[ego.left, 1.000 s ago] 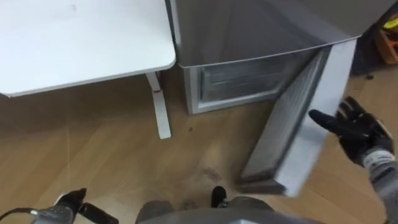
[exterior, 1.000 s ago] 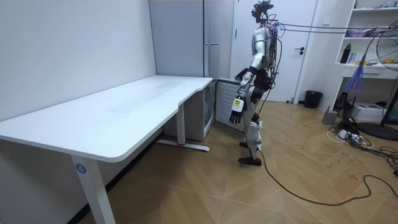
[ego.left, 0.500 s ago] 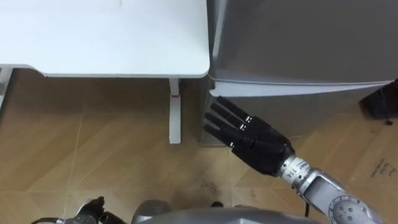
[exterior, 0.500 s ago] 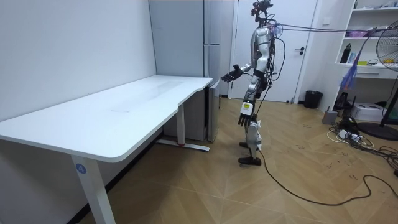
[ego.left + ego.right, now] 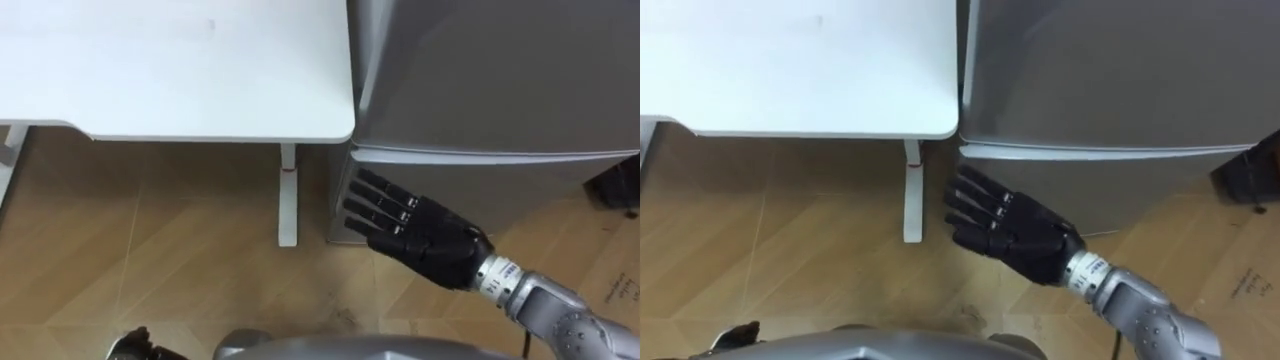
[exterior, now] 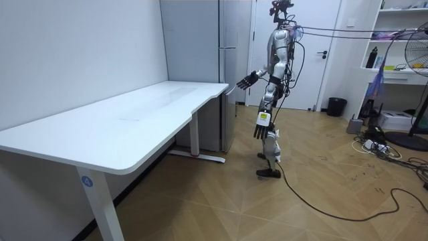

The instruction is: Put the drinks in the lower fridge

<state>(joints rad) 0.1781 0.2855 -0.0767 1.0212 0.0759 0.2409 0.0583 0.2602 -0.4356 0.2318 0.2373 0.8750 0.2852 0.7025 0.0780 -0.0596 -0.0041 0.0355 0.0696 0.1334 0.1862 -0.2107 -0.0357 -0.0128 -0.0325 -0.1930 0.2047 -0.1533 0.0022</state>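
The grey fridge (image 5: 480, 70) stands right of the white table, and its lower door (image 5: 540, 180) is still slightly ajar under the seam. My right hand (image 5: 420, 230) is stretched out open, fingers straight, in front of the lower door's left edge, at about table height; whether it touches the door I cannot tell. In the room view this right hand (image 6: 242, 80) is held out toward the fridge (image 6: 229, 67). My left hand (image 6: 259, 130) hangs relaxed at my side, and a bit of it shows at the lower left (image 5: 130, 345). I stand facing the fridge, about an arm's length off.
The white table (image 5: 200, 90) butts against the fridge's left side, its white leg (image 5: 288, 195) close to the fridge corner. A dark object (image 5: 622, 185) sits on the wooden floor at the right. Behind me are a bin (image 6: 336, 106), shelves and a fan (image 6: 414, 47).
A second ago the lower fridge door stood open with my right hand at its edge; now it is almost shut. My right hand has swung left to the fridge's left corner, and the view has shifted.
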